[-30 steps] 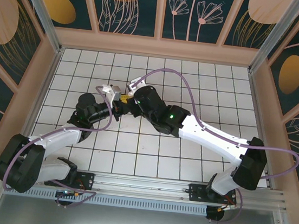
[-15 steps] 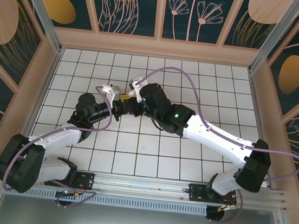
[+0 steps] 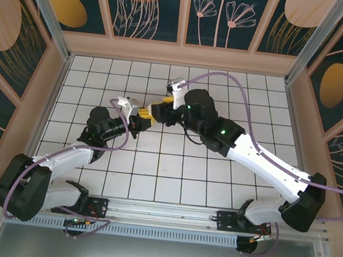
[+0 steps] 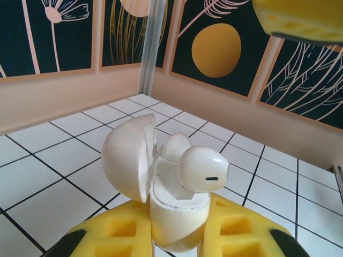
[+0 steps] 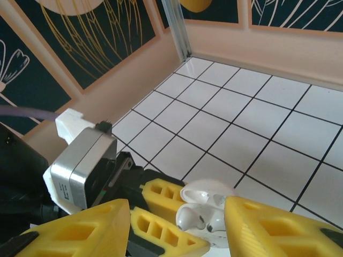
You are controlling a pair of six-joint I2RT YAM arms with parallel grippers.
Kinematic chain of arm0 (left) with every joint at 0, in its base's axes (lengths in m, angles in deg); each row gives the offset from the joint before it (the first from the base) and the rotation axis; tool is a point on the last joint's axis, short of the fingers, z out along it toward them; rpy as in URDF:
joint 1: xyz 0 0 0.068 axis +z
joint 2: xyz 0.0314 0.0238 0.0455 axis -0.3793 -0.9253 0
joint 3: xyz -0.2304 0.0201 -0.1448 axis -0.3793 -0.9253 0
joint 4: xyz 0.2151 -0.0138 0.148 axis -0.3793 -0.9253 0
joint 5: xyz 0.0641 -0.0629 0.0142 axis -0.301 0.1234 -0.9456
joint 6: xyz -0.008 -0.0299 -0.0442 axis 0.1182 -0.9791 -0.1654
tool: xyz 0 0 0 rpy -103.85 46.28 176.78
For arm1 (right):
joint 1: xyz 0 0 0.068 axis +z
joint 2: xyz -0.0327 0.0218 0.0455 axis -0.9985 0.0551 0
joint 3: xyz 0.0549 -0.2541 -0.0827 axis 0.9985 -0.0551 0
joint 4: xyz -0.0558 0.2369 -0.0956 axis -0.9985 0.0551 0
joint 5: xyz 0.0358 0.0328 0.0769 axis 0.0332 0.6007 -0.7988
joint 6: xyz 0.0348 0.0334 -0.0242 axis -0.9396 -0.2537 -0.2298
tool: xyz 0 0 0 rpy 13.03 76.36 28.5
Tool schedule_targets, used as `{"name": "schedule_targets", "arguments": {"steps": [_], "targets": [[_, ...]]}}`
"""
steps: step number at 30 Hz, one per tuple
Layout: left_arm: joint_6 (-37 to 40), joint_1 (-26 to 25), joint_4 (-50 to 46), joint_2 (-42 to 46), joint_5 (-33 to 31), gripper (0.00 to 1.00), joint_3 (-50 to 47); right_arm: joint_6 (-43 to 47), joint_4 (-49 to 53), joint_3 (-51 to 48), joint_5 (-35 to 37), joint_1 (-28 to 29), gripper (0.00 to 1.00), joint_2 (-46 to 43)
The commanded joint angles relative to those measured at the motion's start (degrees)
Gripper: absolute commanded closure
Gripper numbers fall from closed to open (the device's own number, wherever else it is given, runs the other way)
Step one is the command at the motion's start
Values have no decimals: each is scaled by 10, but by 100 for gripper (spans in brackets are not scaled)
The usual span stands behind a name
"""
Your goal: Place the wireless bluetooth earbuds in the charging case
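The right fingers have spread apart and drawn back a little from the charging case, which the left fingers keep clamped upright above the tiled bench, lid open. Both wireless bluetooth earbuds sit in the case, so I judge insertion nearly done; the nearer one looks proud and may need pressing down
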Motion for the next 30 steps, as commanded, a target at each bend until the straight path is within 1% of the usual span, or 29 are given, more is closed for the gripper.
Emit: {"name": "schedule_targets", "arguments": {"steps": [1, 5, 8, 11, 13, 16, 22, 28, 30], "targets": [[25, -4, 22, 5, 21, 89, 12, -30, 2, -6, -36, -19, 51, -16], [28, -5, 13, 3, 20, 89, 16, -38, 38, 1, -52, -31, 59, -17], [29, -5, 11, 1, 20, 89, 18, -56, 41, -5, -97, -35, 68, -15], [29, -5, 11, 0, 20, 89, 18, -83, 35, -17, -150, -40, 74, -8], [28, -6, 12, -2, 22, 89, 20, -99, 28, -24, -180, -47, 77, 0], [23, -6, 15, -6, 26, 89, 22, -135, -8, -41, -222, -62, 78, 9], [18, -9, 21, -7, 24, 89, 25, -182, -69, -64, -265, -78, 75, 18], [16, -11, 23, -11, 24, 89, 27, -192, -78, -68, -266, -82, 75, 26], [16, -11, 23, -10, 24, 89, 27, -192, -79, -67, -263, -82, 76, 28]]}}
